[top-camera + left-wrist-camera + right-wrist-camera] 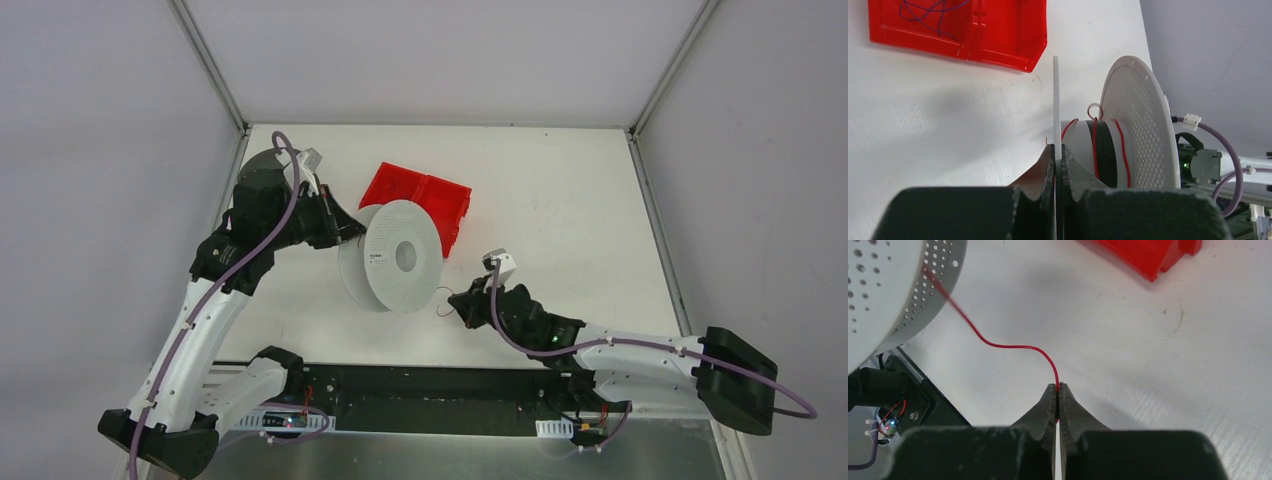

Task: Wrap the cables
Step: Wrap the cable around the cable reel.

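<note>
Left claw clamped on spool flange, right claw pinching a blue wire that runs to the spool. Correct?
No: the wire in the right claw is red, not blue, per the right wrist view. The left claw does clamp the spool flange.

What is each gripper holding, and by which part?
Left gripper clamps the spool by the rim of one flange. Right gripper pinches a red cable near its loose end; the rest runs to the spool.
</note>
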`<control>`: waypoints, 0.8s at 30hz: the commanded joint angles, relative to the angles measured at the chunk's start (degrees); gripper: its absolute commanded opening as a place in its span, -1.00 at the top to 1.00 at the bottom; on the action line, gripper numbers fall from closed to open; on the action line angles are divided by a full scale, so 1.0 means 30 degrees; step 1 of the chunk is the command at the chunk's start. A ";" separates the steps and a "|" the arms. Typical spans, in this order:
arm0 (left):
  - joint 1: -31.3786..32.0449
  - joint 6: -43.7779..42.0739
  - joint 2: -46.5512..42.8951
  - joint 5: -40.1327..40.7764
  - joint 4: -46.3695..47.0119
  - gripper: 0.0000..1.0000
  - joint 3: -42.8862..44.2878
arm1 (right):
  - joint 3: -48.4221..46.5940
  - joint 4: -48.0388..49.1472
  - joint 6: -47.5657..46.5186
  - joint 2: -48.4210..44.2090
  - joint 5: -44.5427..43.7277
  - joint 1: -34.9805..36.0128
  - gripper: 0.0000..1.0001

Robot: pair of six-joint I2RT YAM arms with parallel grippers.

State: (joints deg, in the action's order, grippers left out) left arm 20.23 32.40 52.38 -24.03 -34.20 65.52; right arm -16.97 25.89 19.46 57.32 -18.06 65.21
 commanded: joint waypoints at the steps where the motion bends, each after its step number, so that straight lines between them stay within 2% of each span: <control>1: -0.1340 0.1289 -0.0537 -0.2143 0.1914 1.00 -0.0097 | 0.0091 -0.0176 -0.0283 -0.1055 -0.1240 0.0317 1.00; 5: -0.1870 0.2742 -0.0793 -0.2038 0.3790 1.00 -0.1115 | -0.0371 0.0021 -0.0916 -0.1396 -0.0413 0.1334 1.00; 9: -0.1880 0.2921 -0.0903 -0.0254 0.4960 1.00 -0.2161 | -0.1815 0.0051 -0.2643 -0.0841 -0.0746 0.3618 1.00; 16: -0.1730 -0.0247 -0.0508 0.2413 0.3837 1.00 -0.2492 | -0.6457 -0.2823 -0.5026 0.1252 -0.2554 0.6425 1.00; 21: -0.0401 -0.2893 -0.0486 0.5737 0.2047 1.00 -0.2326 | -0.9135 -0.3991 -0.6357 0.2782 -0.2664 0.6562 1.00; 24: 0.0880 -0.4478 -0.0236 0.8080 0.0826 1.00 -0.1996 | -1.0556 -0.4820 -0.8360 0.3520 -0.2694 0.6564 1.00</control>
State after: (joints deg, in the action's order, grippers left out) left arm 19.11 27.03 51.44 -9.98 -29.12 57.32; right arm -42.76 15.20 2.37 65.67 -24.43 84.64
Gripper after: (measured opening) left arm 0.009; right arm 0.009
